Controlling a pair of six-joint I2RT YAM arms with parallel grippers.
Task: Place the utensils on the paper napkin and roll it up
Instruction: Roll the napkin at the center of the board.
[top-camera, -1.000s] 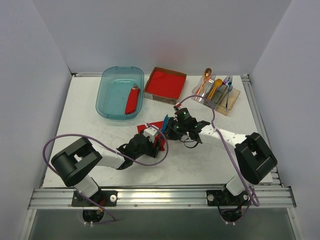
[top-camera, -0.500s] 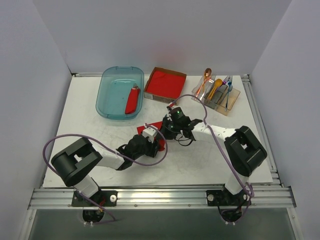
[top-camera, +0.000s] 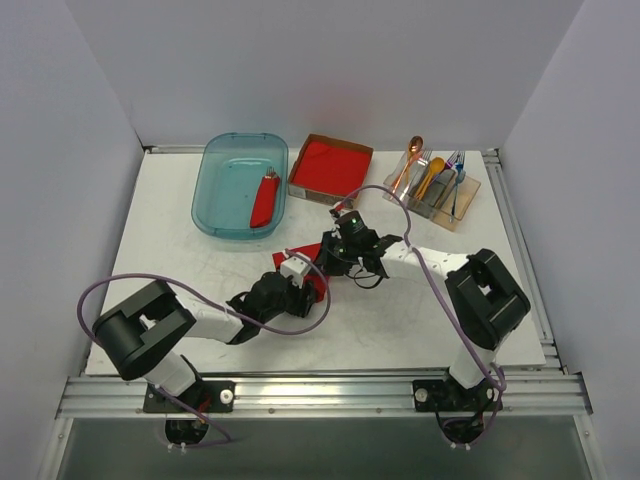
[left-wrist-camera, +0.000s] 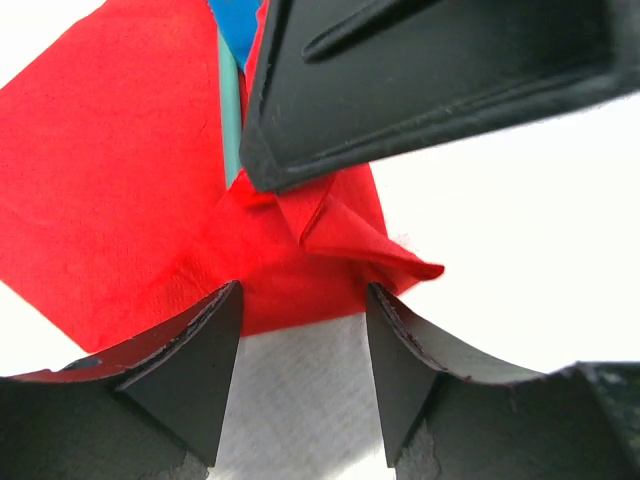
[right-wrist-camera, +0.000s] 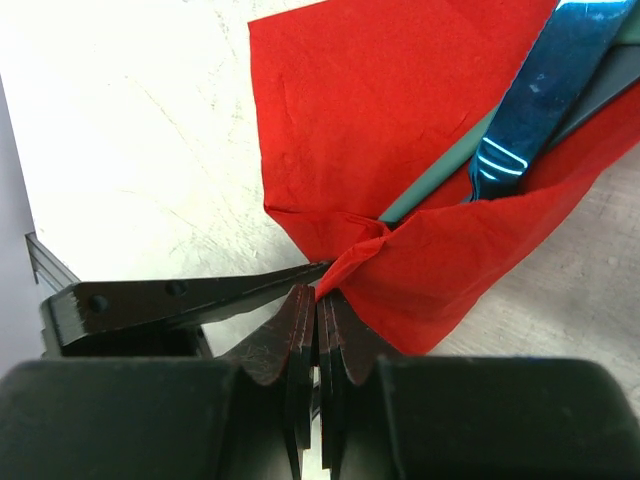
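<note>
Currently I am seeing both arms meeting over the paper napkin (top-camera: 318, 288), which is lying partly folded on the bench (top-camera: 180, 240) near its middle. The right claw (right-wrist-camera: 316, 292) is sitting almost closed, its tips pinching a crumpled fold at the napkin's edge. The left claw (left-wrist-camera: 302, 295) is standing moderately wide just beside it, with the napkin's edge lying in the gap between its two fingers and nothing pinched. The teal spoon (right-wrist-camera: 440, 180) and the blue piece (right-wrist-camera: 540, 90) are lying side by side on the napkin, touching, their near ends tucked under a folded flap of the red sheet. Farther back, a teal bin (top-camera: 232, 175) is holding a red rolled bundle (top-camera: 264, 200), a cardboard box (top-camera: 318, 194) is holding a red stack (top-camera: 330, 165), and a clear holder (top-camera: 440, 200) is carrying an orange spoon (top-camera: 408, 165) among other cutlery.
</note>
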